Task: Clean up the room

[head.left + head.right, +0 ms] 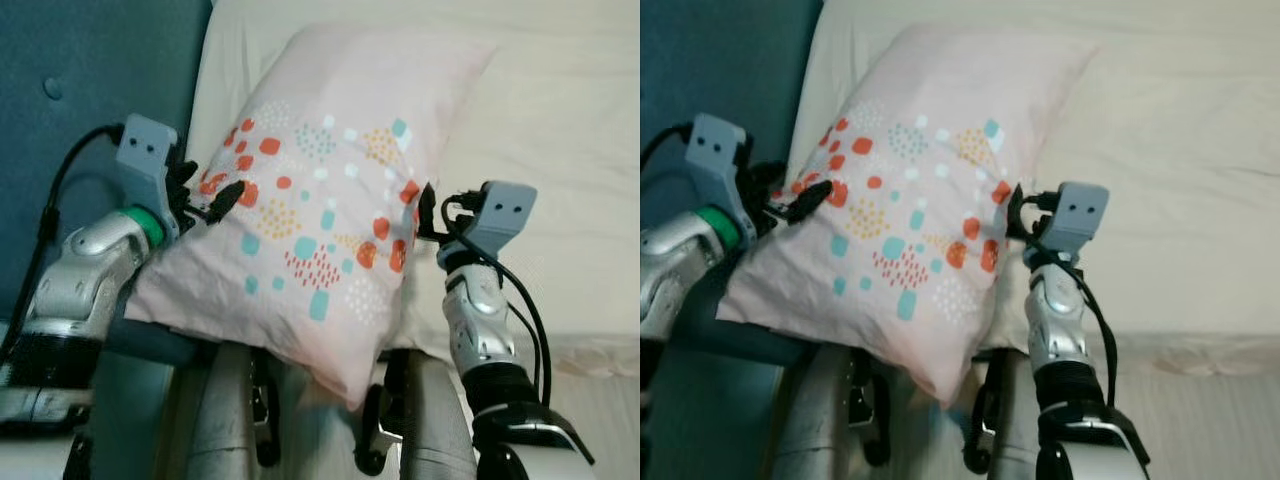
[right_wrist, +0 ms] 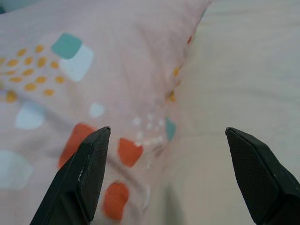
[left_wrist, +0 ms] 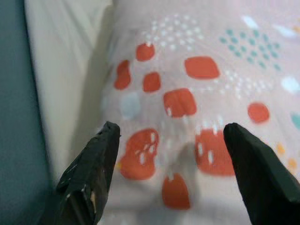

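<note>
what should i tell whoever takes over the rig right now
Left gripper: open, fingers against the left edge of the pillow.
Right gripper: open, at the pillow's right edge, one finger over the pillow, one over the bed.
Pillow: pink with orange and teal spots, tilted between the two grippers, upper end on the cream bed, lower corner hanging off in front of the robot.
Done: pillow bracketed by both arms.
Left: probably set it flat on the bed.

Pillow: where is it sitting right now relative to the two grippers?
The pink patterned pillow is centre frame in the head views, leaning on the cream bed, with the left gripper at its left edge and the right gripper at its right edge, both open.
</note>
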